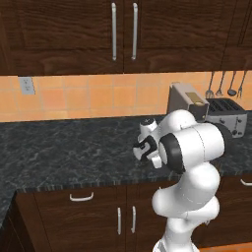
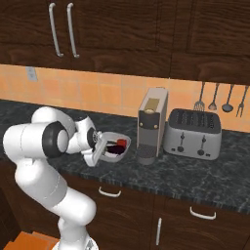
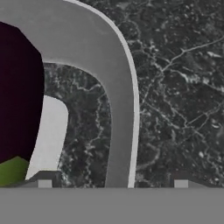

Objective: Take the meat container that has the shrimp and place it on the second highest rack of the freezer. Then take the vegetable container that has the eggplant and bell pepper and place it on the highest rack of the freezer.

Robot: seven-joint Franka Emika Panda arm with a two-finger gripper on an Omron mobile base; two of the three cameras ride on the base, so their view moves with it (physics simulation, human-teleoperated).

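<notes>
Left base view: the gripper point(image 1: 143, 150) hangs low over the black counter point(image 1: 64, 147), well to the left of the toaster point(image 1: 225, 116) and just left of the coffee machine point(image 1: 186, 100). The arm's white body hides whatever lies below the hand, so the approach is better judged from the other side.

Right base view: the vegetable container point(image 2: 113, 151) sits on the counter just left of the coffee machine, near the front edge, with the red bell pepper point(image 2: 121, 143) and the dark eggplant point(image 2: 113, 147) inside. The gripper is at the bowl's left side, the side away from the coffee machine, and looks to be touching or nearly touching the rim; I cannot tell which. The step in hand appears to be grasping this bowl.

Hand view: the bowl's pale wall point(image 3: 118, 109) curves up between the two fingertips point(image 3: 44, 183), with the eggplant on the inner side and bare counter on the outer side. The jaws stand wide, one on each side of the wall, not yet pinching it. To do this well, I would sink until the wall is deep between the pads, keep the inner finger clear of the eggplant, close squarely on the rim, then lift level so nothing rolls out.
</notes>
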